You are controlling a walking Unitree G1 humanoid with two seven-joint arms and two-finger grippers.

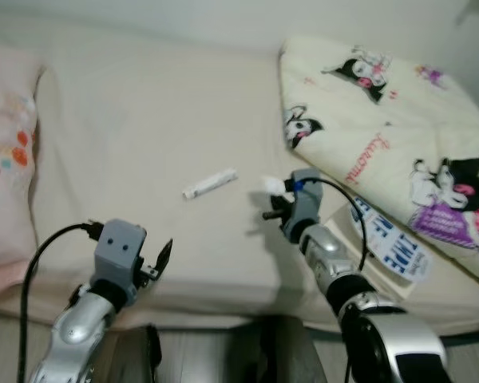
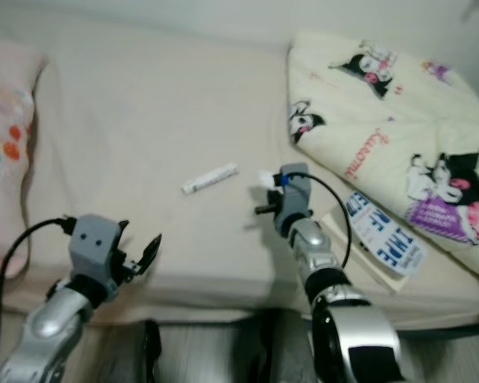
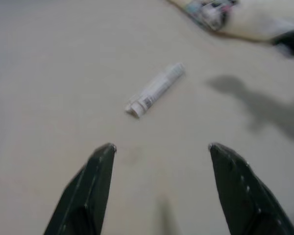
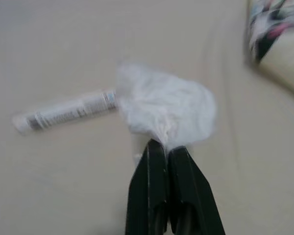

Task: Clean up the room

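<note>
Beige bed [image 1: 144, 120] carries a small white tube [image 1: 210, 183] mid-mattress; at its 3 o'clock the right end effector [image 4: 166, 147] is clamped on a crumpled white tissue [image 4: 164, 105], while the left end effector [image 3: 161, 149], fingers apart, hovers at 7 o'clock

The small white tube [image 1: 210, 183] lies on the cream bed sheet [image 1: 144, 120] ahead of the left gripper [image 3: 161, 149] — beyond its parted fingertips — and just left of the crumpled white tissue [image 4: 164, 107] pinched in the right gripper [image 4: 165, 147]; the cartoon-print quilt [image 1: 399, 136] lies to its right.
</note>
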